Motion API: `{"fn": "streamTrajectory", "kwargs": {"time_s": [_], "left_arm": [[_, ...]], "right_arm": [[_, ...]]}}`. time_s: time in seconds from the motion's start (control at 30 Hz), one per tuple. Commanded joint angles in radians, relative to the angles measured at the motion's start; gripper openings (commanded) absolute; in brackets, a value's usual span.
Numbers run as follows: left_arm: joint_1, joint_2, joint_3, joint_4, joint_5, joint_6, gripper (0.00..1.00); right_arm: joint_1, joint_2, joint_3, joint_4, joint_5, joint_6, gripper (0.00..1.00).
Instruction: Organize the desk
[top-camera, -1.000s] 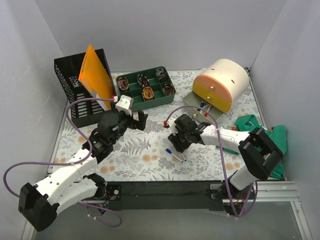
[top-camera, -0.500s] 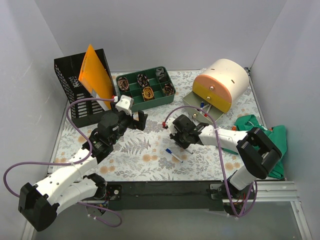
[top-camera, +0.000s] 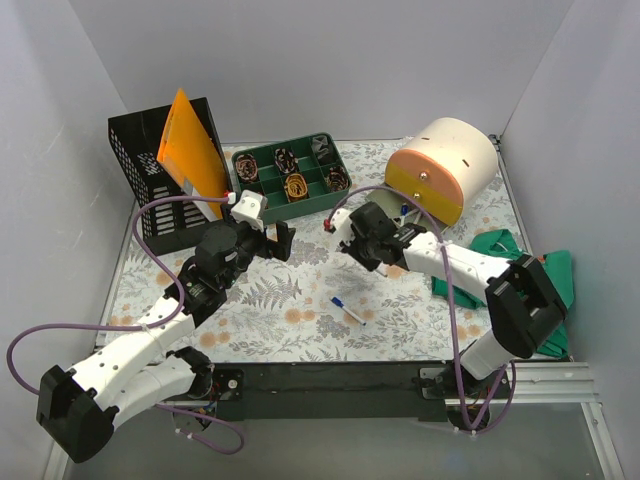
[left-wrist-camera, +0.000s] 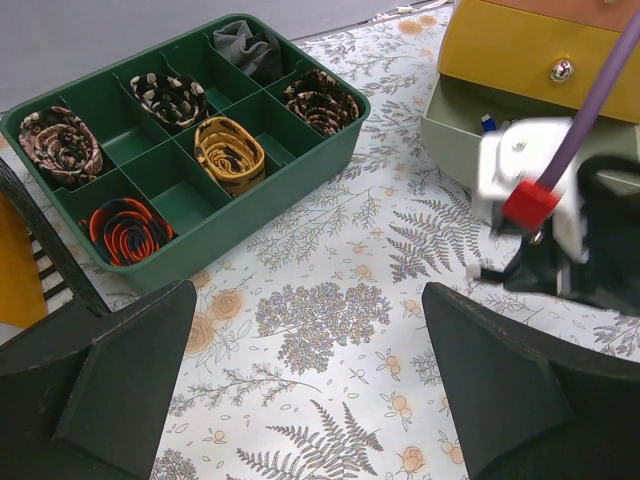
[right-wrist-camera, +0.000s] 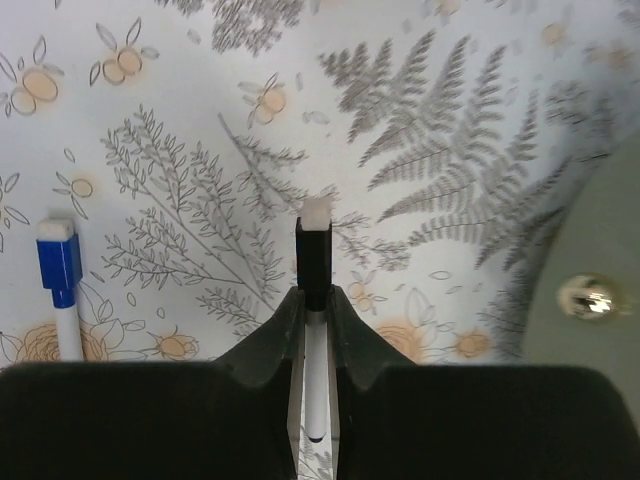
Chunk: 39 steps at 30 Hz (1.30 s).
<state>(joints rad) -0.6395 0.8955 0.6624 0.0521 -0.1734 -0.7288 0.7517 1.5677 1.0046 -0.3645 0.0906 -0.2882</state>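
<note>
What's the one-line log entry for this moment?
right gripper: shut on black-capped marker | left gripper: open, empty | blue-capped marker: lying on desk

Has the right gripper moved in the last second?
Yes. The right gripper, shut on a marker, has moved away from the blue-capped pen toward the open drawer.

Top cam overhead, wrist cams close; all share desk (top-camera: 290, 295).

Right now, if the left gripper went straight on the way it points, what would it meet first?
Most likely the rounded bin or the back wall, beyond the bare patch beside the green tray; depth is hard to judge.
</note>
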Motion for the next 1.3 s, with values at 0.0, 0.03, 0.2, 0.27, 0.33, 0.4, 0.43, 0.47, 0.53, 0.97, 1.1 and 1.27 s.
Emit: {"fn": "streamTrajectory", "kwargs": {"time_s": [0.0, 0.03, 0.2, 0.27, 0.33, 0.4, 0.43, 0.47, 0.53, 0.97, 1.1, 1.27], "left_arm": [[0.000, -0.007, 0.020, -0.011, -0.009, 0.012, 0.98], [0.001, -0.007, 0.020, -0.011, -0.008, 0.012, 0.98], [0.001, 0.002, 0.020, -0.011, -0.003, 0.011, 0.98], [0.000, 0.006, 0.022, -0.011, 0.003, 0.011, 0.98], [0.001, 0.014, 0.022, -0.014, 0.005, 0.011, 0.98], [0.000, 0.017, 0.022, -0.015, 0.003, 0.011, 0.98], [0.001, 0.017, 0.022, -0.015, 0.002, 0.011, 0.98], [0.001, 0.017, 0.022, -0.015, 0.000, 0.011, 0.98], [0.000, 0.016, 0.020, -0.014, 0.002, 0.011, 0.98], [0.001, 0.016, 0.014, -0.015, 0.106, 0.023, 0.98], [0.001, 0.011, 0.003, -0.011, 0.231, 0.051, 0.98], [0.001, 0.037, 0.002, -0.020, 0.391, 0.086, 0.98]], "right_arm": [[-0.064, -0.104, 0.124, -0.020, -0.011, -0.065, 0.08], [-0.102, -0.112, 0.138, -0.021, -0.014, -0.072, 0.08], [-0.227, -0.138, 0.213, -0.016, -0.015, -0.108, 0.09], [-0.276, -0.130, 0.249, -0.011, -0.023, -0.127, 0.10], [-0.304, -0.121, 0.270, -0.001, -0.012, -0.146, 0.10], [-0.322, -0.106, 0.278, 0.004, -0.003, -0.170, 0.12], [-0.327, -0.100, 0.278, 0.010, 0.000, -0.175, 0.13], [-0.331, -0.086, 0.278, 0.013, 0.003, -0.178, 0.15], [-0.345, -0.074, 0.273, 0.016, 0.017, -0.180, 0.17], [-0.371, -0.075, 0.213, 0.044, -0.026, -0.178, 0.44], [-0.374, -0.129, 0.226, -0.031, -0.200, -0.241, 0.48], [-0.391, -0.256, 0.132, -0.116, -0.475, -0.373, 0.62]]}}
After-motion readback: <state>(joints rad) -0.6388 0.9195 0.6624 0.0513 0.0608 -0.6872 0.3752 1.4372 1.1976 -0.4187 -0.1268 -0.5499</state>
